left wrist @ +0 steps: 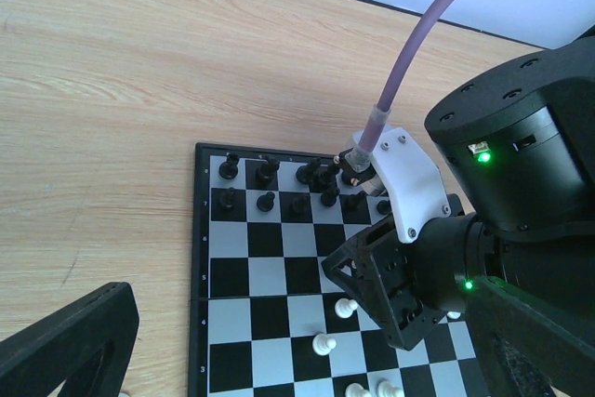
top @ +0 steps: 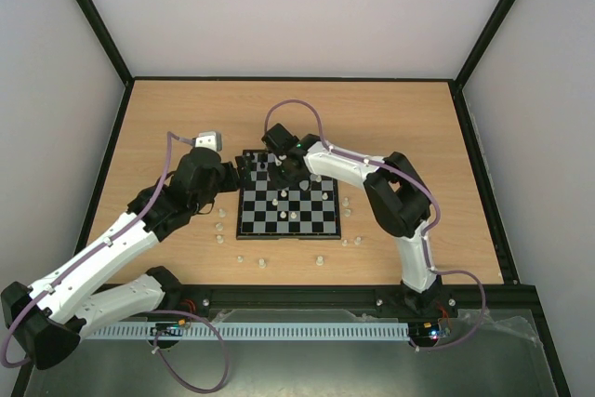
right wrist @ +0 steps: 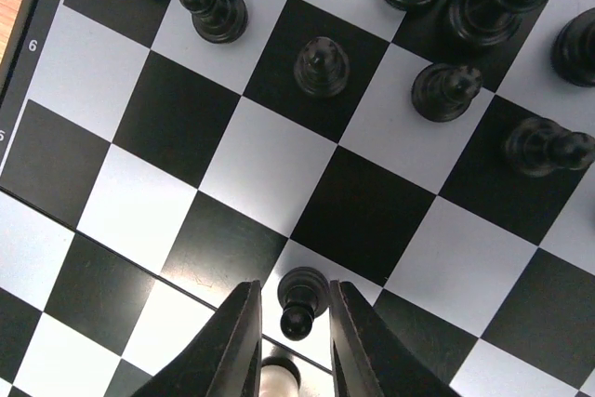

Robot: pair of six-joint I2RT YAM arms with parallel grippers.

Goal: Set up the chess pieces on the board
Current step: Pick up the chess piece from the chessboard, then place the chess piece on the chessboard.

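Note:
The board point(top: 240, 230) lies mid-table, with black chess pieces point(top: 263, 166) along its far rows and whitish ones point(top: 294, 216) scattered on it. My right gripper point(top: 282, 171) hangs low over the far half of the board. In the right wrist view its jaws point(right wrist: 296, 323) stand narrowly open on either side of a standing black pawn point(right wrist: 299, 299), with small gaps showing. A white piece point(right wrist: 279, 378) stands just in front of it. My left gripper point(top: 240, 171) hovers at the board's far left corner, wide open and empty point(left wrist: 297, 388). In its view the right arm's head point(left wrist: 409, 285) covers part of the board point(left wrist: 193, 276).
Loose whitish pieces lie on the wooden table left of the board point(top: 220, 227), in front of it point(top: 262, 262) point(top: 320, 260), and to its right point(top: 346, 202) point(top: 358, 241). Black frame rails edge the table. Other black pawns point(right wrist: 319, 67) point(right wrist: 446, 90) stand near the right gripper.

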